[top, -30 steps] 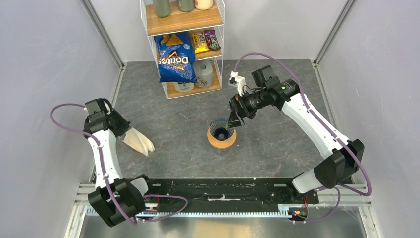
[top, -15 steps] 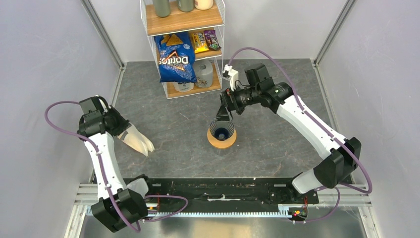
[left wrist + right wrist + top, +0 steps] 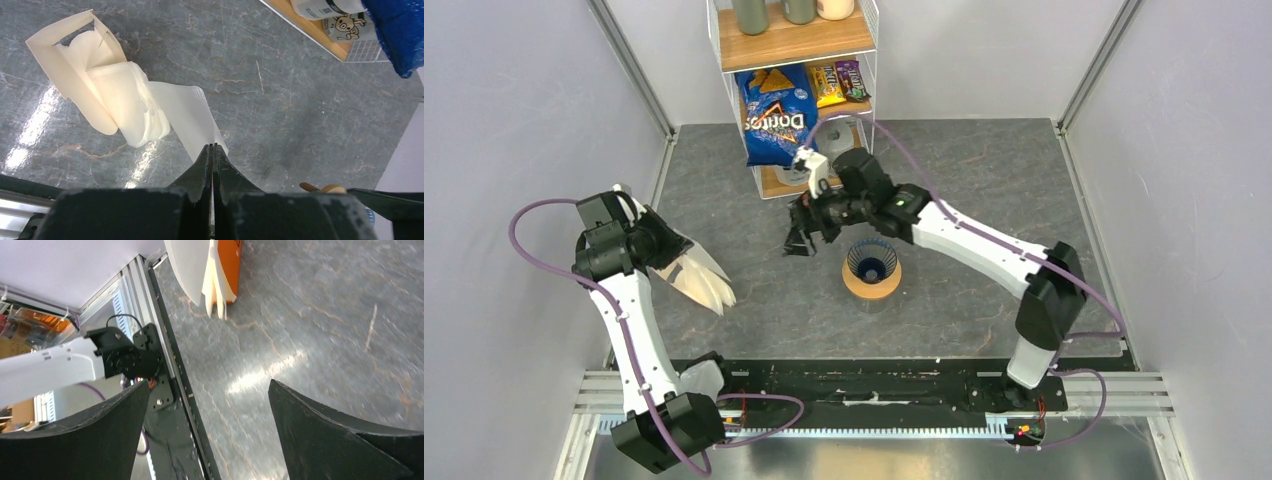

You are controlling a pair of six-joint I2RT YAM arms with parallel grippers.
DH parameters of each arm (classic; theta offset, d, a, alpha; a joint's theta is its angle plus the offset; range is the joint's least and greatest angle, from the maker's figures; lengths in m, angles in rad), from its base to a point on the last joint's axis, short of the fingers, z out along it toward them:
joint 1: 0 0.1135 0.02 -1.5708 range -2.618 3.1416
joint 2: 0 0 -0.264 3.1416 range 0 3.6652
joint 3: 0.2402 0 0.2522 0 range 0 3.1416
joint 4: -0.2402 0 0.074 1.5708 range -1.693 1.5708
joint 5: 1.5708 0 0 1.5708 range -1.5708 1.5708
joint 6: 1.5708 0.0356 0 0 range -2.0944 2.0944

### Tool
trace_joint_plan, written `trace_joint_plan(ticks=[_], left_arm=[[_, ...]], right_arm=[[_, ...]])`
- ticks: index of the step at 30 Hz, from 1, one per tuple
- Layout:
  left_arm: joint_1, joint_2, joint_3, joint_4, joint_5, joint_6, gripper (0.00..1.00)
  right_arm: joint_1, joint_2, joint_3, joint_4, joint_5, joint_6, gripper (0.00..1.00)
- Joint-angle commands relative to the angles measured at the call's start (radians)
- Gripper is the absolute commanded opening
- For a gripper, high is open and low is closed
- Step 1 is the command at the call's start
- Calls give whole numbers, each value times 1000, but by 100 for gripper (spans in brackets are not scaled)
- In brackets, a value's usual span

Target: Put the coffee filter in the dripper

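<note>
Over on the left side of the grey table, the left gripper is clenched tight, its two black fingers pressed flat together on the edge of the coffee filter. That thin white sheet runs from the fingertips back to a fanned bundle of cream filters sticking out of an open box on the table. From the wrist view I can't tell whether the sheet's far end is tucked in among the bundle or only lies against it.

The dripper, a small dark blue ribbed cone, stands upright near the middle of the table, seated on a flat wooden ring. It is well apart from the filter, off to that sheet's right.

The right arm is stretched across past the dripper, and the right gripper hangs over bare table just to the dripper's left, between it and the bundle. Its fingers are spread wide with nothing between them (its own camera looks at a slant through the gap at the stone-patterned surface).

At the back of the table stands a wire shelf rack with a blue chip bag on it.
</note>
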Motion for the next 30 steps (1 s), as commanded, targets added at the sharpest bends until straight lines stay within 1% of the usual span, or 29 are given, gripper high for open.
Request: trace_joint_plan(ticks=[1,7,8,12,17,24,27,28,30], left_arm=[[8,-3,49,4,52,-35,2],[7,-4,50,4,73,-55,2],[7,-5,50,3,76,-59,2],[7,-2,59,5,91,-68,2],[8,-1,66,4,110,-83,2],[8,13,88,5,133,-98,2],[7,16,96,7,149,-103,2],[8,16,98,7,154,-104,2],[8,18,99,3,161,-105,2]], right_arm=[[81,98,111,112,138,29,97],[138,208,173,217,143,46,97],[148,223,186,224,132,48,100],[181,253,198,282,139,42,99],[196,317,225,338,177,40,99],[224,386,264,408,160,12,99],[228,411,272,421,216,-1,99],[227,418,272,430,235,-5,95],[227,430,270,452,256,-20,91]])
